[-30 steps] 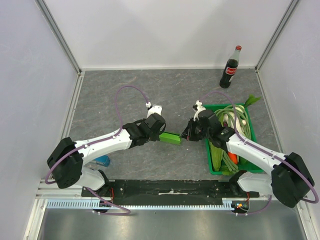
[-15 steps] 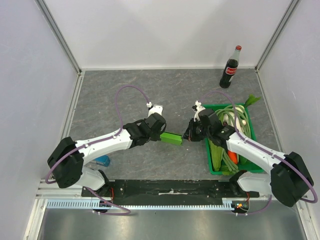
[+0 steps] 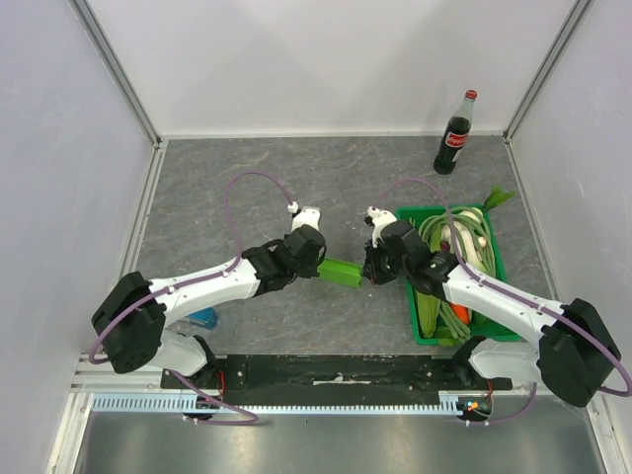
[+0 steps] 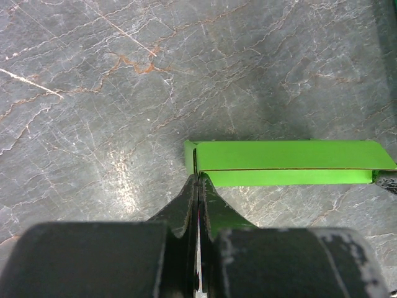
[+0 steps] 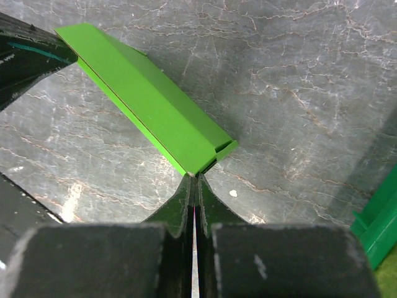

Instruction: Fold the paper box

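The paper box (image 3: 342, 271) is a long, folded lime-green card piece held just above the grey tabletop between both arms. My left gripper (image 3: 322, 267) is shut on its left end, and in the left wrist view the jaws (image 4: 198, 177) pinch a thin edge of the paper box (image 4: 285, 162). My right gripper (image 3: 367, 275) is shut on the opposite end. The right wrist view shows its tips (image 5: 195, 178) pinching the near corner of the paper box (image 5: 149, 102), where a small flap sticks out. The left gripper's fingers (image 5: 25, 56) show dark at the far end.
A dark-green crate (image 3: 499, 259) of vegetables stands under the right arm; its corner (image 5: 378, 230) is near the right wrist. A cola bottle (image 3: 454, 138) stands at the back right. A small blue block (image 3: 202, 317) lies by the left arm's base.
The right wrist has shifted a little left and turned, and the box has tilted slightly between the two grippers. Both grippers stay shut on it.
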`<control>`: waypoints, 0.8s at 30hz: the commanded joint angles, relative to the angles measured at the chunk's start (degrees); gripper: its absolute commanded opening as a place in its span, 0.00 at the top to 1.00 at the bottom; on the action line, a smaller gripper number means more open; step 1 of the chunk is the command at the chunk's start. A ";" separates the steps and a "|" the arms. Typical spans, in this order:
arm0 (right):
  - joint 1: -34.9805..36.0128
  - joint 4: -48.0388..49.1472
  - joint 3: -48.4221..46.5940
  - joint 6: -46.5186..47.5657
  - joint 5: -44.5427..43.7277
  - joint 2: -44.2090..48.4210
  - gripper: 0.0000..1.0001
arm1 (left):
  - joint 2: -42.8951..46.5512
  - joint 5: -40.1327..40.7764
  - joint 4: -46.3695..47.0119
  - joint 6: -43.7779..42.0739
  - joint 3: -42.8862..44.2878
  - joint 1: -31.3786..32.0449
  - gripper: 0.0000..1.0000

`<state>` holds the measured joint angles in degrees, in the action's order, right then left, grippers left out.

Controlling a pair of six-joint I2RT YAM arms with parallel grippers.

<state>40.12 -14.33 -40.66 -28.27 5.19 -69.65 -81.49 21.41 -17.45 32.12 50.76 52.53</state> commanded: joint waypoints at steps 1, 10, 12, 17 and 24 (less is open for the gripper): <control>2.68 -0.17 0.59 3.22 -4.75 -0.14 1.00 | -0.77 -0.85 2.51 2.68 -5.05 0.64 0.98; 2.51 -7.54 -4.95 -5.82 -2.91 3.81 0.54 | -0.51 0.04 3.57 3.74 -6.90 0.64 0.98; 2.07 -8.96 -6.09 -6.70 -2.64 4.87 0.46 | -0.33 0.12 3.48 3.65 -6.90 0.64 0.98; 0.66 -10.37 -8.73 -6.79 -6.49 7.16 0.38 | 0.37 0.39 3.57 3.74 -6.91 0.73 0.98; 3.72 -4.92 -12.84 -21.82 -22.30 1.28 0.37 | 0.11 1.35 3.57 4.71 -7.26 0.82 0.98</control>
<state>41.15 -22.48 -48.73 -41.65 -6.68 -64.38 -79.81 22.65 -9.43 34.09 46.11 52.80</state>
